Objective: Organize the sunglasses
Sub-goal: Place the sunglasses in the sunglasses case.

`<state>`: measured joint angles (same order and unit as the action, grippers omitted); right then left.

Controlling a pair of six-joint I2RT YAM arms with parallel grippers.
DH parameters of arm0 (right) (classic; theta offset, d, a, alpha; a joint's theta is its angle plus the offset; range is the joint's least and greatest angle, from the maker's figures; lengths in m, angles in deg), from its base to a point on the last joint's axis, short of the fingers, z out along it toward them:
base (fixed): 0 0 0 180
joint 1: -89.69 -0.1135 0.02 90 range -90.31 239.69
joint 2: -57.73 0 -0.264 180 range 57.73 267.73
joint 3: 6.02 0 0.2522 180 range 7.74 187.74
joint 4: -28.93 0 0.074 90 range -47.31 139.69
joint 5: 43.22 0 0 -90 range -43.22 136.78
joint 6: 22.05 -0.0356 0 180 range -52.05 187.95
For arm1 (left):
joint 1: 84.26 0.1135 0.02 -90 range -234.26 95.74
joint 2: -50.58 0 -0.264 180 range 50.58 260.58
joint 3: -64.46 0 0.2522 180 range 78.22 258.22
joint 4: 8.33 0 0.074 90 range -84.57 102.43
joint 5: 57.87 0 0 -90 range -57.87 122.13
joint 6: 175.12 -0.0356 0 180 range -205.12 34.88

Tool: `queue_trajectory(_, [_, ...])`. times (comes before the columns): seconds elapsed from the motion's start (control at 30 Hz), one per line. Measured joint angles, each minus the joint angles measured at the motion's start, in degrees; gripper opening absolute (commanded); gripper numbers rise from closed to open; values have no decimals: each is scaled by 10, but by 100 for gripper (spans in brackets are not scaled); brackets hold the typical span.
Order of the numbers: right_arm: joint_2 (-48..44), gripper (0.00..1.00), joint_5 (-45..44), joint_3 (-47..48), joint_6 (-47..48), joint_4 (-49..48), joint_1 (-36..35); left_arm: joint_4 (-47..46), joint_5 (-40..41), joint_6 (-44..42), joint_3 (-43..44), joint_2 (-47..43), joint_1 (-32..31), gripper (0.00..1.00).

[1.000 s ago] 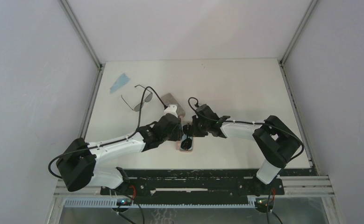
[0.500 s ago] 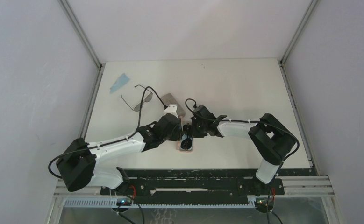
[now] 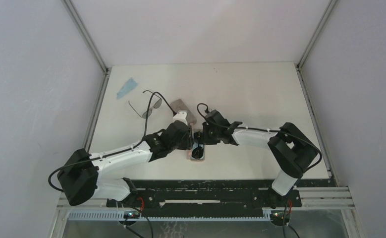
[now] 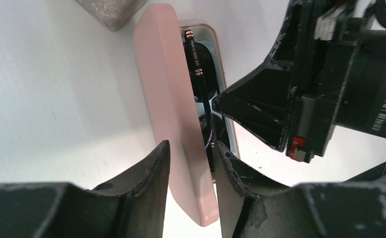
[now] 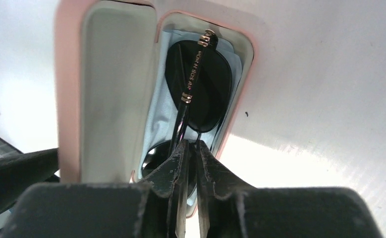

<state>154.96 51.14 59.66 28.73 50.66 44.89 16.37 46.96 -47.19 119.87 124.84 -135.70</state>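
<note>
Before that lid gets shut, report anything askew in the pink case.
One temple of the round sunglasses appears to ride up above the lenses instead of lying flat, pinched in the right pincer. The lid of the pink case, gripped by the left pincer, could catch on it.

Two sunglasses: round pair [image 5: 213, 94] in pink case [image 4: 171, 114], squarish pair [image 3: 151, 107] beyond it; grey-brown case [image 3: 182, 105] makes two cases; one loose blue cloth [image 3: 126, 88].
</note>
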Motion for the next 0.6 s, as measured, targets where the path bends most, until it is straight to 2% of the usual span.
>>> queue_trajectory(0.4, [-67, 11, -39, -17, 10, 19, 4, 7, -5, -10, 0, -48, 10, 47])
queue_trajectory(0.6, [-76, 11, -34, -47, 9, 10, 22, -38, -40, -20, -12, -85, 43, 43])
